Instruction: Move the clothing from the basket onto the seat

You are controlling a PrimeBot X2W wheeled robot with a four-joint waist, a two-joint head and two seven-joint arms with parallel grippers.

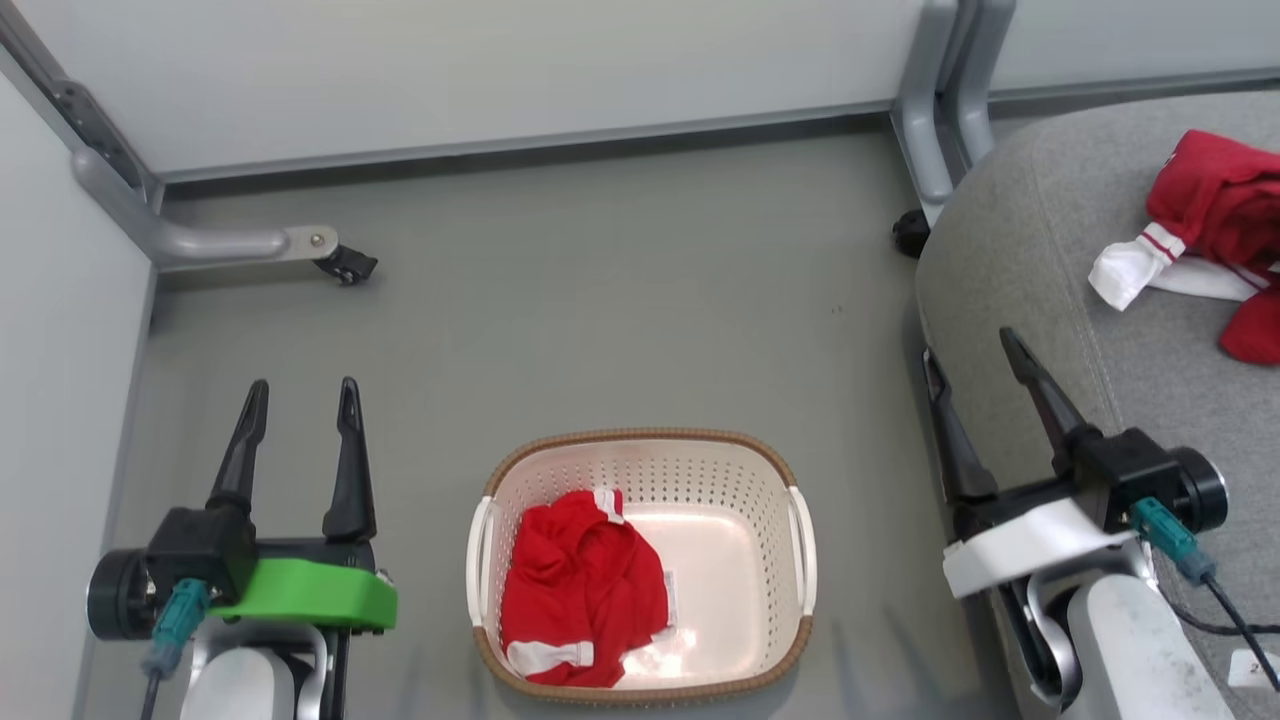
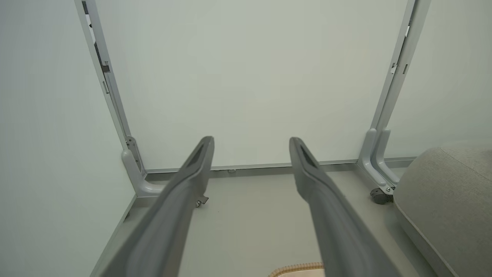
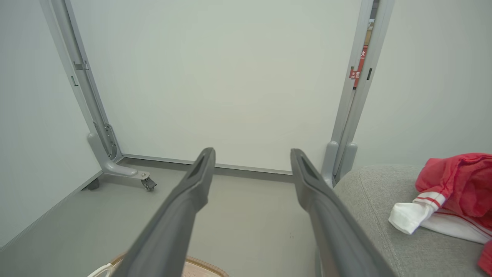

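Grey floor (image 1: 620, 300): basket (image 1: 640, 437) with red clothing (image 1: 580, 590)

bright even light, glare in basket (image 1: 700, 480)

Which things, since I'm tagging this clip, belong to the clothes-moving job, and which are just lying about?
Job: basket; red garment inside it; grey seat; second red garment lying on it.
Just about: grey partition feet with casters; white wall panels; floor.

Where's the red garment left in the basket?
Head view, bottom centre: the red garment lies bunched in the basket's left half, nearer the left claw.
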